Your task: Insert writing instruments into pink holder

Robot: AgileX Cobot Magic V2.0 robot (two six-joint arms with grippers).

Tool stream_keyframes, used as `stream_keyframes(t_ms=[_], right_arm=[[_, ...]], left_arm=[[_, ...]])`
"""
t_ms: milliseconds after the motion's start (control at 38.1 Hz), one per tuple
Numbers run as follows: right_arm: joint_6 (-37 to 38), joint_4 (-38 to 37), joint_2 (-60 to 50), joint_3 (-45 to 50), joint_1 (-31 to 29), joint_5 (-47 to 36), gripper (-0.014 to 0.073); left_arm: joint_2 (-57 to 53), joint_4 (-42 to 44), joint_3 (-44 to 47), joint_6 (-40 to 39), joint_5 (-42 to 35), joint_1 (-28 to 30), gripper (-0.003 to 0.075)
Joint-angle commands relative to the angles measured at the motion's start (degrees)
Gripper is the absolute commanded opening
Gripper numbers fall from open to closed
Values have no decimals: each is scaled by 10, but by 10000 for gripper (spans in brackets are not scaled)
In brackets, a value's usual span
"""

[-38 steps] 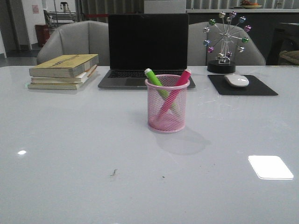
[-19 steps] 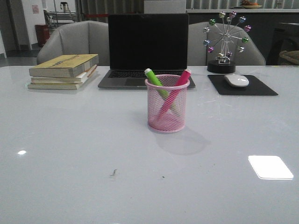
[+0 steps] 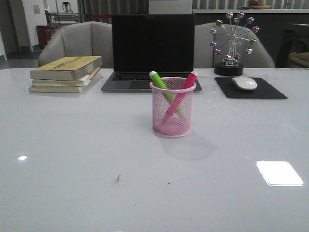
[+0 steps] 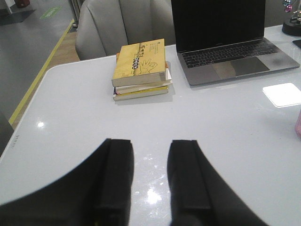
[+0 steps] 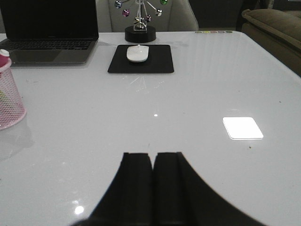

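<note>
The pink wire-mesh holder stands in the middle of the table in front of the laptop. Inside it lean a green marker and a pink marker, crossing each other, their pale tips above the rim. Neither gripper shows in the front view. In the left wrist view my left gripper hangs open over bare table, nothing between its fingers. My right gripper is shut with nothing in it, well away from the holder, which shows at the frame's edge with the pink marker's tip.
A laptop stands open behind the holder. A stack of books lies at the back left. A white mouse on a black pad and a ball ornament are at the back right. Grey chairs stand beyond the table.
</note>
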Motion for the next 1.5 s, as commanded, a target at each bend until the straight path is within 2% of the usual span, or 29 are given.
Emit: stream_keyframes(t_ms=[0,105,551,630,787,945,1102,1181,1470], right_arm=[[-3,-1,-11,-4,1,-53,57],[-3,-1,-11,-4,1,-53,57],[-3,-1,-11,-4,1,-53,57],[-3,-1,-11,-4,1,-53,57],[-3,-1,-11,-4,1,-53,57],[-3,-1,-11,-4,1,-53,57],[-3,-1,-11,-4,1,-53,57],[-3,-1,-11,-4,1,-53,57],[-3,-1,-11,-4,1,-53,57]], left_arm=[[2,0,-17,-2,-52,1,195],[2,0,-17,-2,-52,1,97],[2,0,-17,-2,-47,1,100],[2,-42,-17,-3,-48,1,100],[0,-64,-17,-25,-110,5,100],[-17,-64,-5,-25,-123,5,100],[-77,-69,58,-35,-168,5,100],[-136,-74,119,-35,-202,5,100],[-266,-76,246,-35,-213,5,100]])
